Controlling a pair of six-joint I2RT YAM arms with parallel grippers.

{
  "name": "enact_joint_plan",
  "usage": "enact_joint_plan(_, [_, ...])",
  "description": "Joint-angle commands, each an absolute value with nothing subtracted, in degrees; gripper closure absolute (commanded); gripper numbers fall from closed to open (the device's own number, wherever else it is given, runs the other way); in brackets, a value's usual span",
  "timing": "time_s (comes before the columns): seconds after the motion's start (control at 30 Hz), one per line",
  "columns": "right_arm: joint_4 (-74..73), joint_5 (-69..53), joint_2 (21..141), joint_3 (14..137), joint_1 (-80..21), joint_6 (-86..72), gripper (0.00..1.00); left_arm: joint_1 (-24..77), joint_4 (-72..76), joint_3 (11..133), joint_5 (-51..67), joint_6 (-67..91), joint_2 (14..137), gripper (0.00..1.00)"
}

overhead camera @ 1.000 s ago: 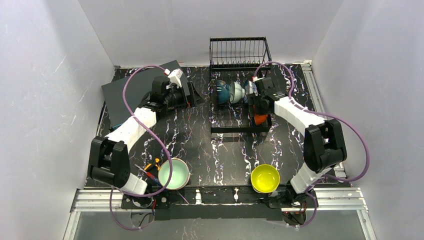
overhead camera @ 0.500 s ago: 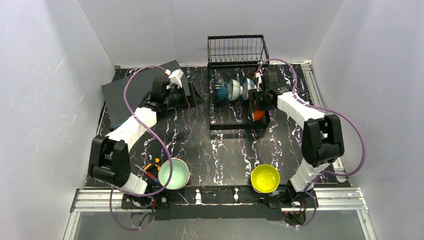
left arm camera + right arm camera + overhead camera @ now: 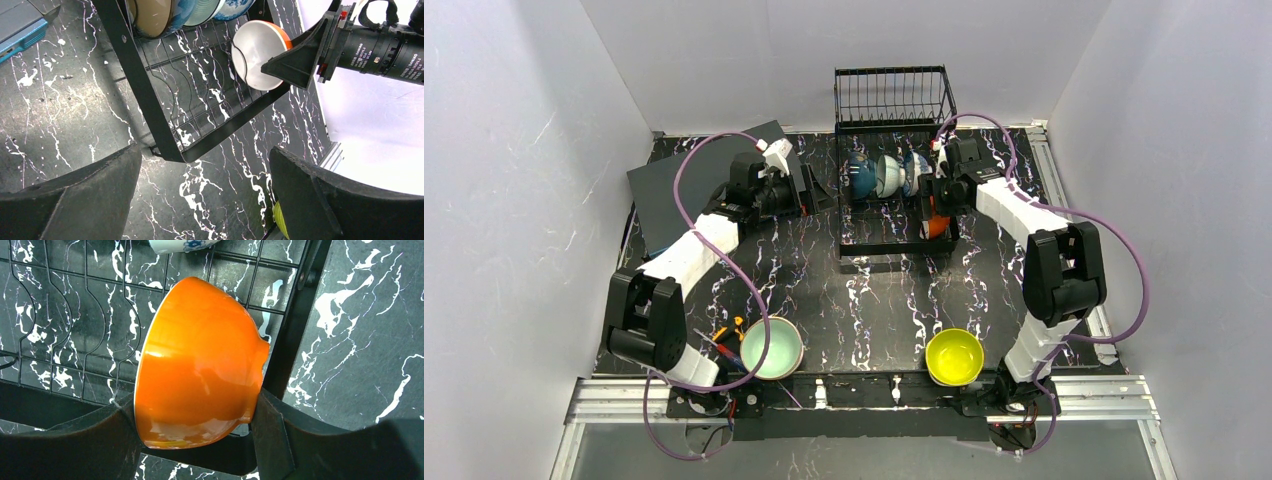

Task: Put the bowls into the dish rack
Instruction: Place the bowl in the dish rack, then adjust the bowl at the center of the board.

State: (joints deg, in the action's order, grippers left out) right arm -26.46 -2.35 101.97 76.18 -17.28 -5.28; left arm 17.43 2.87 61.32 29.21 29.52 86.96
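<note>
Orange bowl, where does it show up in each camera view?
Top external: orange bowl on the right side of the dish rack.
Left wrist: upper right of centre, white inside showing.
Right wrist: centre, gripped in the right tool.
Shared landmark: the rack's black wires.

Six small round bowls are in view: one bright yellow bowl [image 3: 954, 356], one mint-green bowl [image 3: 772, 347], one dark blue bowl [image 3: 859, 177], one white bowl [image 3: 887, 175], one blue-and-white patterned bowl [image 3: 914, 170] and one orange bowl [image 3: 200, 365]. There is one black wire dish rack [image 3: 894, 97], one flat dark grey rectangular box [image 3: 669, 200], and two white-and-black robot arms, the left arm [image 3: 689, 255] and the right arm [image 3: 1014, 215].
</note>
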Motion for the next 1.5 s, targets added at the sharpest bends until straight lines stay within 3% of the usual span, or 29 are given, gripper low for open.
enact_joint_plan(0.0, [-28.5,-1.0,104.6,74.8,-18.5,-6.4,0.61,17.3,3.2,62.1,31.3,29.6,86.8,0.04])
enact_joint_plan(0.2, [-27.3,2.1,100.1,72.8,-18.5,-6.8,0.4,17.3,3.3,62.1,31.2,29.8,86.6,0.04])
enact_joint_plan(0.73, [-27.7,6.3,93.8,71.8,-18.5,-5.9,0.02,17.4,3.7,62.2,32.1,29.8,86.7,0.04])
enact_joint_plan(1.1, [-28.0,9.9,87.7,71.2,-18.6,-5.8,0.01,17.5,3.4,62.5,32.3,29.3,86.4,0.04])
enact_joint_plan(1.47, [-24.5,7.1,74.0,60.8,-18.6,-9.1,0.01,19.3,2.5,62.9,31.8,27.0,85.4,0.06])
